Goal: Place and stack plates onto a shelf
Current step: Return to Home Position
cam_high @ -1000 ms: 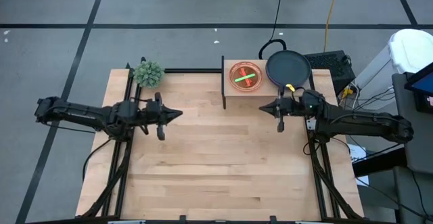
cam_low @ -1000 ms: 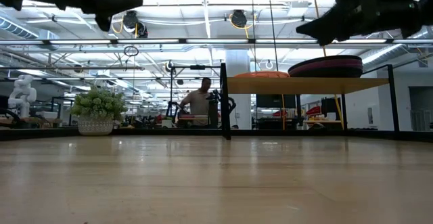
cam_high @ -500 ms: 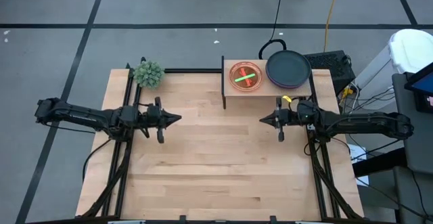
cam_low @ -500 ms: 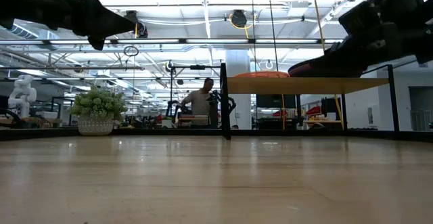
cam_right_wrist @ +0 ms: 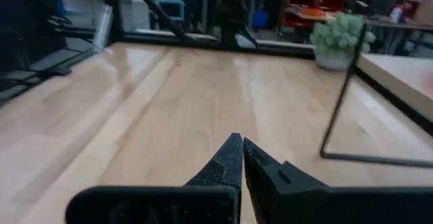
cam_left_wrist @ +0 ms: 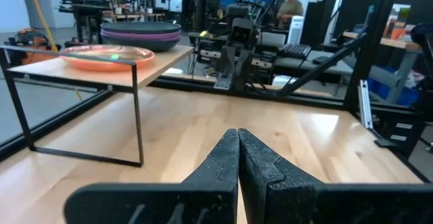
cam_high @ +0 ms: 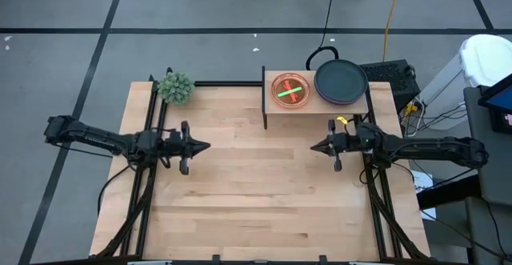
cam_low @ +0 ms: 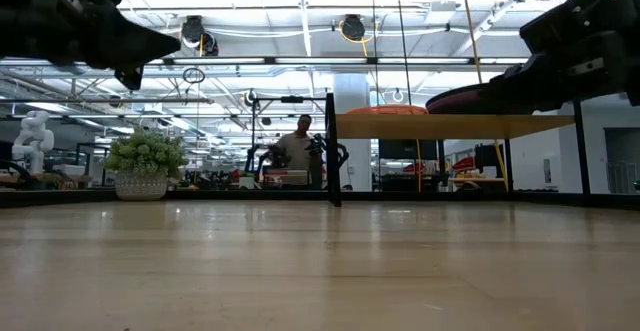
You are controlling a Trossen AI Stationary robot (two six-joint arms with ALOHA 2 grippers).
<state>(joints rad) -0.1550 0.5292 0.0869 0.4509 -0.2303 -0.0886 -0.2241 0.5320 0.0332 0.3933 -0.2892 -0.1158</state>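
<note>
I see left claw (cam_high: pixel 208 146) & right claw (cam_high: pixel 313 146) both pinched tight, nothing held, well apart over the surface (cam_high: pixel 256 189). On the shelf (cam_high: pixel 276 110): pink-red/green plate stack (cam_high: pixel 291 89) beside teal-over-purple plate stack (cam_high: pixel 341 81).

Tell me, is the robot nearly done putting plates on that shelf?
Looks essentially done. The shelf holds a small pink-red and green stack beside a dark plate on a purple plate. Nothing is in hand: the left arm and right arm hover over the table, jaws shut and empty. Probably only parking remains.
</note>
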